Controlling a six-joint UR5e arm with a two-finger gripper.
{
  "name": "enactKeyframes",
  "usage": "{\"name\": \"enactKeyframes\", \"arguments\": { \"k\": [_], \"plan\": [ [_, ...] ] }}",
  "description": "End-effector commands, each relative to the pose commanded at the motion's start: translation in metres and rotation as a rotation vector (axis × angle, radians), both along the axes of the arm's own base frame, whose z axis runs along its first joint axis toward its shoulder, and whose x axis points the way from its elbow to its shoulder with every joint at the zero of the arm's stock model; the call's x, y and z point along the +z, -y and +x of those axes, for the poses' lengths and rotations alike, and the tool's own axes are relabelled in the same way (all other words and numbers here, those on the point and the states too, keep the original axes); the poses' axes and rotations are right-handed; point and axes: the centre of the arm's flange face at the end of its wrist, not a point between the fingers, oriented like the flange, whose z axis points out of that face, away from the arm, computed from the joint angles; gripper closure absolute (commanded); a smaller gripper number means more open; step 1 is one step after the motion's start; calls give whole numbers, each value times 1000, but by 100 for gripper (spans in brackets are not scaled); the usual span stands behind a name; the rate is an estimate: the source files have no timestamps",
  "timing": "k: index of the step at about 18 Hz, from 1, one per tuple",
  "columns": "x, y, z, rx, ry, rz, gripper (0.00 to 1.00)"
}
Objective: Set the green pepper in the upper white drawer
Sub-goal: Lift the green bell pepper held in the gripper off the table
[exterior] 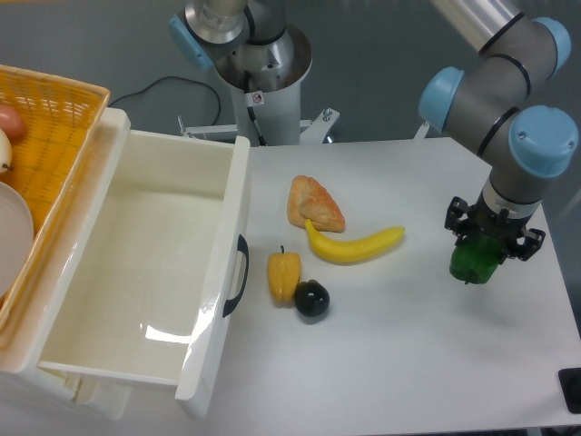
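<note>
White and matte, the table [408, 354] fills most of the view, with a grey floor behind it; at the right side the gripper [486, 247] points straight down, its black jaws clamped on the top of the green pepper [475, 262], a glossy, lobed, dark-green shape whose lower end hangs clear of the tabletop, by how much I cannot tell. The upper white drawer [100, 309] stands pulled open at the far left, deep and rectangular, smooth shiny plastic with a curved black handle [238, 274] on its front wall; its inside shows only a glare patch. Between pepper and drawer lie a curved yellow banana [356, 245], a wedge of orange-brown bread [314, 203] touching the banana's end, a small yellow pepper [283, 275] and a round black fruit [311, 299] just beside it. An orange woven basket [54, 109] rests behind the drawer's left edge, holding pale rounded things partly cut off.
</note>
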Motion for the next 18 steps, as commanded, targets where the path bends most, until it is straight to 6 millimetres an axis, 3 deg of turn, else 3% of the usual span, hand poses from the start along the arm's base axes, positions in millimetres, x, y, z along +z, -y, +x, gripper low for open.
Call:
{"name": "enactKeyframes", "arguments": {
  "k": [6,8,14,18],
  "plan": [
    [9,3,1,8,-5,23,82],
    [24,8,3,21,1,73,82],
    [79,20,36,47,34,119,82],
    [116,16,56,137,40,222,82]
  ]
}}
